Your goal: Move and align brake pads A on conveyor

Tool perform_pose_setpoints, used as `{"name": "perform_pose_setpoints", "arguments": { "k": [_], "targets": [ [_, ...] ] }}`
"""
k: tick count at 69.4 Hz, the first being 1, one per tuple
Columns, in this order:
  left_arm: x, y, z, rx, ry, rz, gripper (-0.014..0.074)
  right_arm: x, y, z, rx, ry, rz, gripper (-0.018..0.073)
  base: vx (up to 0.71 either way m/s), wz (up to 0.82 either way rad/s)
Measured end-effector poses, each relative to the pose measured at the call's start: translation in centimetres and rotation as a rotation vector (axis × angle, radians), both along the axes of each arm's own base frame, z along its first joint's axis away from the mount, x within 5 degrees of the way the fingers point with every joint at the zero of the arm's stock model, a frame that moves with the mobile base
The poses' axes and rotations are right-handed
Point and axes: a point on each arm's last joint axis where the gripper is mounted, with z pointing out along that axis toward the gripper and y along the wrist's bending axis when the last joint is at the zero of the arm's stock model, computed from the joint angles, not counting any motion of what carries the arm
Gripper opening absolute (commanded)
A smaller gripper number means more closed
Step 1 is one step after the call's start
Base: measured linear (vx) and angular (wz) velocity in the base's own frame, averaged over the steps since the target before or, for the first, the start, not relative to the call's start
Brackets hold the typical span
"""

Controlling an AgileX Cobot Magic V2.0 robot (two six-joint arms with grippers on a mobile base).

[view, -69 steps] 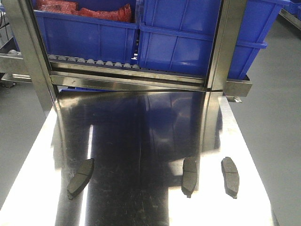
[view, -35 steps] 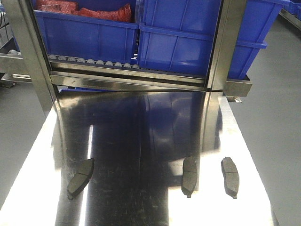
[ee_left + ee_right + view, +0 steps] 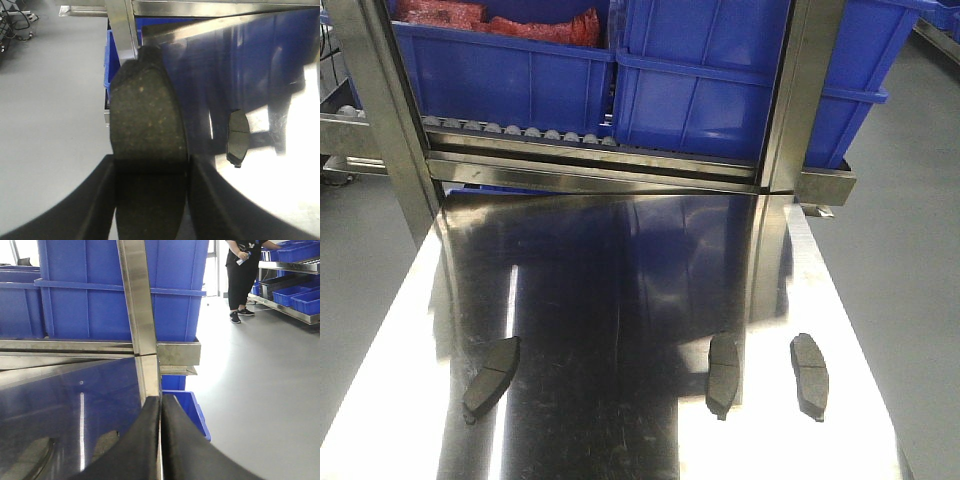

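Left wrist view: held brake pad [image 3: 147, 115] runs off the bottom edge, its lower end pinched in the left gripper [image 3: 150, 167], whose fingers [image 3: 95, 200] are dark blurs; groove not readable this close. Right wrist view: right gripper [image 3: 160, 402] pressed closed, only the tips in frame, out of focus. Two dim shapes [image 3: 35, 457] low on the steel tabletop [image 3: 65, 400], pads or reflections, cannot tell. Person [image 3: 242, 280] cut off above the shoulders. Front view: red contents [image 3: 500, 20] of the blue bins [image 3: 510, 80] cropped, unidentifiable

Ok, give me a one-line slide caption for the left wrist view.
Left gripper clamps a brake pad at the edge of the steel tabletop, another pad lying on its shiny surface.
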Motion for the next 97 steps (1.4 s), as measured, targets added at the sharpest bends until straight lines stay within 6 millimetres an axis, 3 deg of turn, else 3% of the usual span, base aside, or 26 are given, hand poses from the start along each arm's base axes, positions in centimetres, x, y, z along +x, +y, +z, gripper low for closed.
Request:
{"name": "perform_pose_setpoints", "arguments": {
  "k": [26, 45, 64, 75, 87, 97],
  "targets": [
    [0.0, 0.0, 0.0, 0.0, 0.0, 0.0, -0.0006, 0.0, 0.0, 0.2, -0.001, -0.022, 0.001, -0.0011, 0.0, 0.0],
    [0.0, 0.0, 0.0, 0.0, 0.0, 0.0, -0.0006, -0.2, 0.1, 2.5, 0.022, -0.231, 0.008, -0.0011, 0.0, 0.0],
    [0.0, 0.0, 0.0, 0.001, 0.002, 0.001, -0.0006, -2.2, 0.1, 9.2, 0.05, -0.328, 0.009, -0.0011, 0.0, 0.0],
    [0.0, 0.0, 0.0, 0.001, 0.002, 0.001, -0.0006, -2.7, 0.1, 13.5, 0.033, -0.281, -0.003, -0.0011, 0.0, 0.0],
    [0.0, 0.0, 0.0, 0.001, 0.003, 0.001, -0.0006, -0.8, -0.2, 17.7, 0.017, -0.157, -0.021, -0.0011, 0.0, 0.0],
    [0.0, 0.0, 0.0, 0.001, 0.003, 0.001, -0.0006, 2.1, -0.4, 19.8, 0.024, -0.029, -0.028, -0.0007, 0.0, 0.0]
  ]
}}
